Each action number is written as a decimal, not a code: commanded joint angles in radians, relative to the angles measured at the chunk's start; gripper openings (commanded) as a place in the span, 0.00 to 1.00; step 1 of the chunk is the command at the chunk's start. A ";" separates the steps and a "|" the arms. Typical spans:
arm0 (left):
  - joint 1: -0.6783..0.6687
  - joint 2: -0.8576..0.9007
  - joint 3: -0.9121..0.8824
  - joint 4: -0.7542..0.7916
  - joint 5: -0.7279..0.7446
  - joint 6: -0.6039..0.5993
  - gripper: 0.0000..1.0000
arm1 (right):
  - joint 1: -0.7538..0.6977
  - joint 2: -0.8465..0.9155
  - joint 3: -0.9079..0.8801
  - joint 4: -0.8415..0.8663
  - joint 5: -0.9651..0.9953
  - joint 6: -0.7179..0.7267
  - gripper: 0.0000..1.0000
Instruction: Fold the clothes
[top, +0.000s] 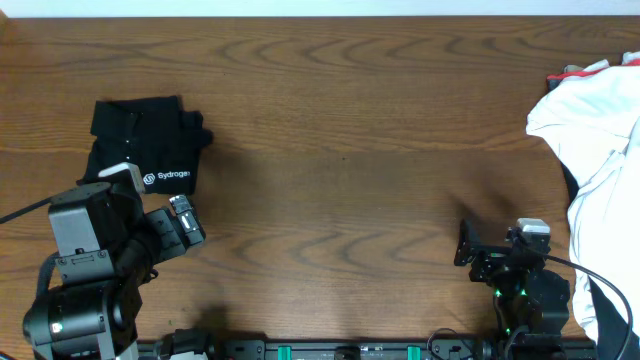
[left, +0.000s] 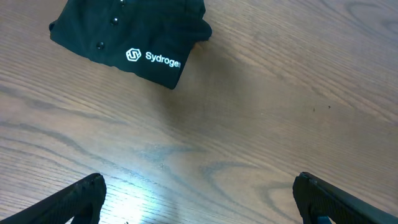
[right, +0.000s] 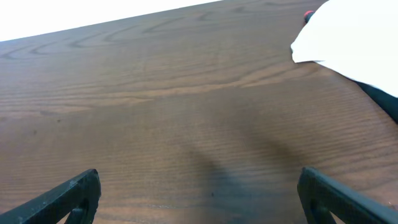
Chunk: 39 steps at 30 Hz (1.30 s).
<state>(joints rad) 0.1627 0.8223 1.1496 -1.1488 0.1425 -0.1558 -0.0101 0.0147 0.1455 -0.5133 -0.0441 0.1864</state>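
folded black shirt (top: 145, 150) lies on the desk (top: 350, 150) ahead of the left end effector (left: 198, 202), spread wide, empty. right end effector (right: 199, 199) also wide, near white cloth (top: 600, 140).

I see the black shirt (top: 145, 148) lying folded in a compact packet at the far left of the table (top: 350, 120), white logo up. My left gripper (top: 155, 195) is high above the table, short of its near edge, fingers spread. The right gripper (top: 470, 245) is well apart, near the heap of white cloth (top: 600, 130).
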 joint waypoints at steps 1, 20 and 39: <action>0.003 0.000 0.000 -0.003 -0.012 0.014 0.98 | -0.013 -0.009 -0.005 0.000 0.011 0.023 0.99; 0.003 0.000 0.000 -0.003 -0.012 0.013 0.98 | -0.013 -0.008 -0.005 0.000 0.011 0.023 0.99; -0.058 -0.461 -0.430 0.430 -0.011 0.013 0.98 | -0.013 -0.008 -0.005 0.000 0.011 0.023 0.99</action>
<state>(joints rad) 0.1261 0.4274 0.7891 -0.7586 0.1310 -0.1558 -0.0101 0.0143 0.1436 -0.5117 -0.0441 0.1963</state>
